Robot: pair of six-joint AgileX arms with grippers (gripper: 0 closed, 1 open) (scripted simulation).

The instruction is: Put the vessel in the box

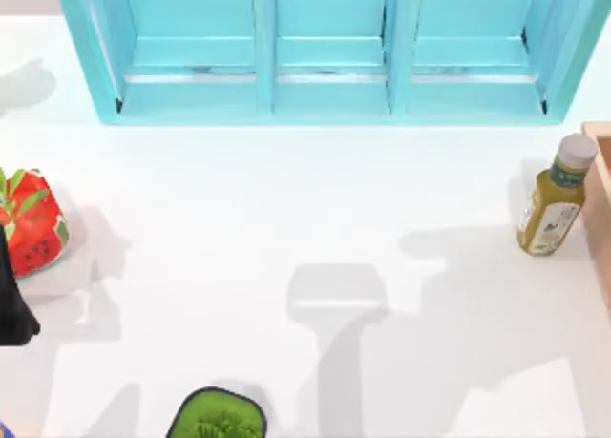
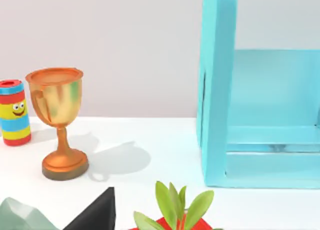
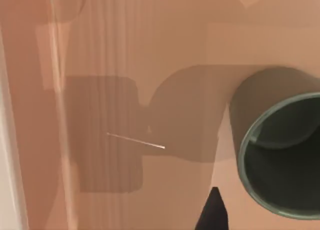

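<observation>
The vessel (image 3: 280, 155), a dark grey-green round cup, stands mouth up on the tan floor of the box (image 3: 125, 49) in the right wrist view. My right gripper (image 3: 167, 217) hovers over the box interior and is open. One black fingertip (image 3: 215, 212) shows just beside the cup's rim, not around it. From above, the box (image 1: 600, 190) is a tan sliver at the table's right edge. My left arm (image 1: 11, 300) is parked at the far left edge.
A yellow-green bottle (image 1: 552, 198) stands right next to the box. The light-blue shelf unit (image 1: 329, 52) spans the back. A strawberry-patterned object (image 1: 29, 223) sits by the left arm, a green-filled pot (image 1: 220, 419) at the front. A bronze trophy (image 2: 57, 120) and striped can (image 2: 14, 112) stand left.
</observation>
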